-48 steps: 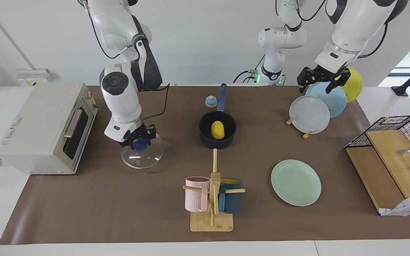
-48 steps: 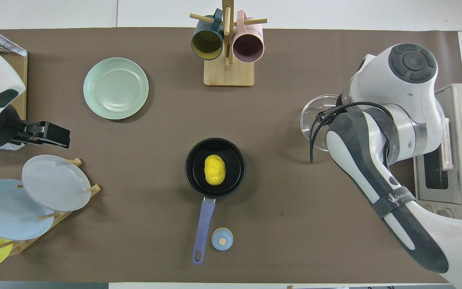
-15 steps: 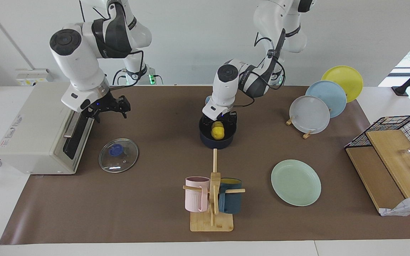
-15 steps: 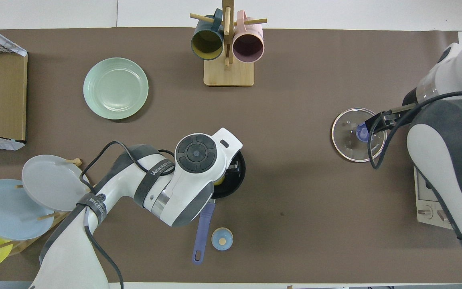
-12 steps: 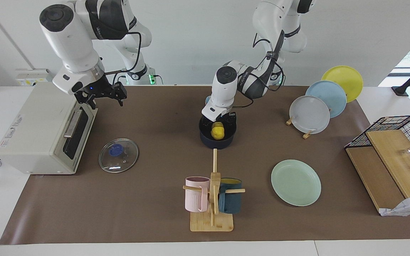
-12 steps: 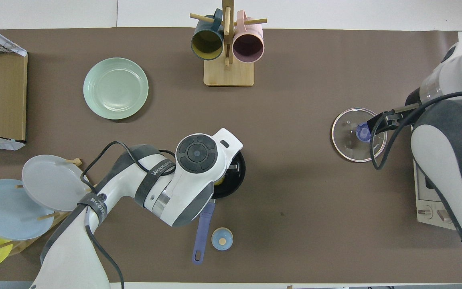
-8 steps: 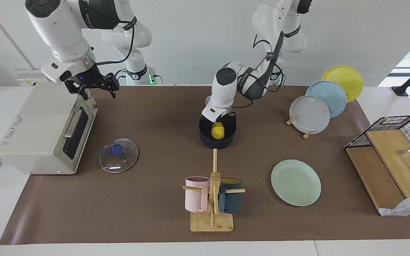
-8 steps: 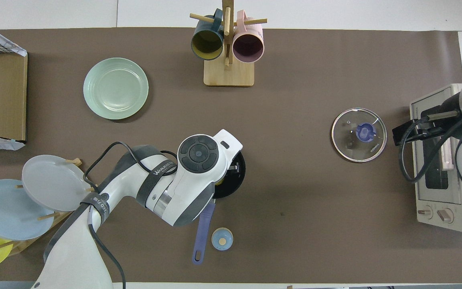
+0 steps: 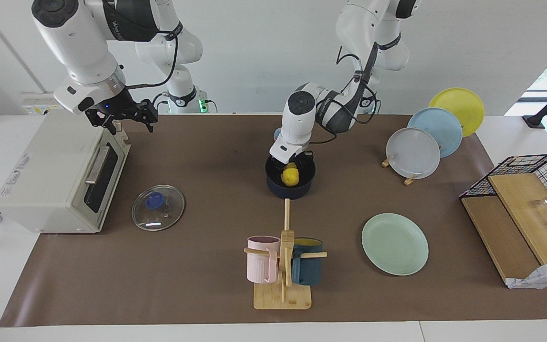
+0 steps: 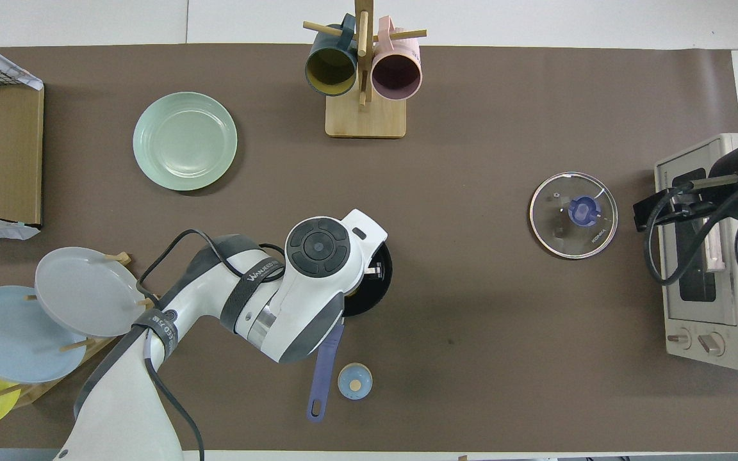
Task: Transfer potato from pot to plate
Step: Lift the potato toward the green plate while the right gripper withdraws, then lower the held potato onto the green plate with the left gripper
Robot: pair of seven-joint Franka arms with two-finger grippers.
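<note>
The yellow potato lies in the dark blue pot at the middle of the table. The pot's long handle points toward the robots. My left gripper reaches down into the pot and is closing around the potato. In the overhead view the left arm covers the potato and most of the pot. The mint-green plate lies bare, farther from the robots and toward the left arm's end. My right gripper hangs open over the toaster oven's upper front edge, holding nothing.
A glass lid lies beside the toaster oven. A mug tree with a pink and a teal mug stands farther out than the pot. A plate rack, a wire basket and a small blue bell are around.
The left gripper is closing around the potato inside the pot. The right arm has lifted away from the glass lid and drawn back over the toaster oven.
</note>
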